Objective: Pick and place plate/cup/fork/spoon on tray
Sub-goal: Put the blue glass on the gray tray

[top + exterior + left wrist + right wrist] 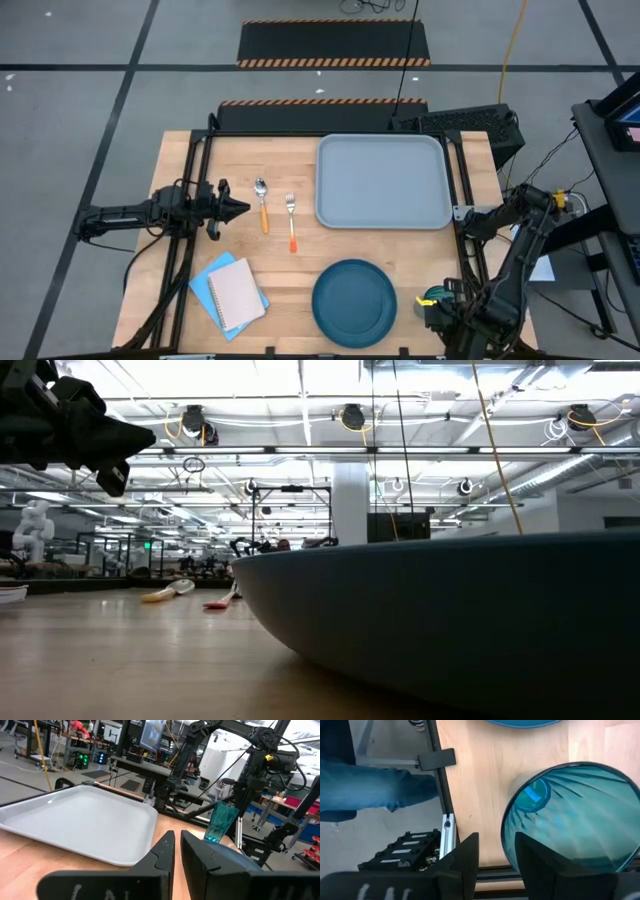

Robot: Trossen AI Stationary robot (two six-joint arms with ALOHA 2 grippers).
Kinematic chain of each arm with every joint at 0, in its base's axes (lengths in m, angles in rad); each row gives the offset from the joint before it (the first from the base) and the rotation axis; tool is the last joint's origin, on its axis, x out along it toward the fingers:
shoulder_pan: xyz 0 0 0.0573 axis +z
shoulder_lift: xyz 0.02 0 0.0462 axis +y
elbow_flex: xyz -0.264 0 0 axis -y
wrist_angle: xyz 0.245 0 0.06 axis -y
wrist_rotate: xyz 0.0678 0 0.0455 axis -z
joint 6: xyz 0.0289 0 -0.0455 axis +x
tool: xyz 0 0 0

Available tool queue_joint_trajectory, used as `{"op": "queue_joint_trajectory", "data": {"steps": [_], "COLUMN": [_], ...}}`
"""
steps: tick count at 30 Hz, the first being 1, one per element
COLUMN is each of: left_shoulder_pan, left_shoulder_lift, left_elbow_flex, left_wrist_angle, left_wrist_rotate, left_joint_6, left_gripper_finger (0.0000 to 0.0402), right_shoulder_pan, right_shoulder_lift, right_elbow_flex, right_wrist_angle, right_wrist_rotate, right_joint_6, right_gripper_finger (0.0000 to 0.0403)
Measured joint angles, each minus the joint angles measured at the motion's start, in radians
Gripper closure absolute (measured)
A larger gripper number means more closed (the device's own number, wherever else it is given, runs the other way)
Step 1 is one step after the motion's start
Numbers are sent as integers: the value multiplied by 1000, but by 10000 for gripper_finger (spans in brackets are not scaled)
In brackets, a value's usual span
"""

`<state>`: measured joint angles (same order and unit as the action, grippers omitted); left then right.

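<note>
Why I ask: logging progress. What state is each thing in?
tray: empty, flat on table
plate: on table, off tray
cup: upright, rim between right gripper's jaws
fork: lying on table, untouched
spoon: lying on table, untouched
left gripper: jaws shut, holding nothing
right gripper: jaws open astride cup rim

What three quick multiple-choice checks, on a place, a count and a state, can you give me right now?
1. The cup stands: A on the tray; B on the plate; C on the table by the right tool.
2. Things on the tray: A none; B one; C two.
3. The left tool is: A shut and empty; B holding the fork; C holding the spoon.

C: the cup sits on the wood, its rim between the fingers of the right tool.
A: the tray is bare.
A: the fingers of the left tool are together with nothing between them.
</note>
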<state>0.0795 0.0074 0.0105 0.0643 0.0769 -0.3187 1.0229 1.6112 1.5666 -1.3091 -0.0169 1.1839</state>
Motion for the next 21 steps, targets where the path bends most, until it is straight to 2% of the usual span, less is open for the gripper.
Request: {"op": "queue_joint_trajectory", "data": {"steps": [10, 14, 19, 21], "left_shoulder_pan": [0, 0, 0, 0], "left_shoulder_lift": [0, 0, 0, 0], "left_elbow_flex": [0, 0, 0, 0], "left_wrist_angle": [0, 9, 46, 60], "left_wrist_rotate": [0, 0, 0, 0], "left_joint_6": [1, -5, -5, -4], "left_gripper_finger": [369, 369, 369, 369], "right_shoulder_pan": [0, 0, -1, -6], "right_shoulder_lift": [0, 0, 0, -3], "right_elbow_flex": [-72, -106, -120, -121], "right_wrist_angle": [12, 33, 43, 40], "right_wrist_rotate": [-10, -12, -14, -14], "right_joint_6": [-19, -32, -58, -70], "right_gripper_finger": [291, 325, 389, 396]}}
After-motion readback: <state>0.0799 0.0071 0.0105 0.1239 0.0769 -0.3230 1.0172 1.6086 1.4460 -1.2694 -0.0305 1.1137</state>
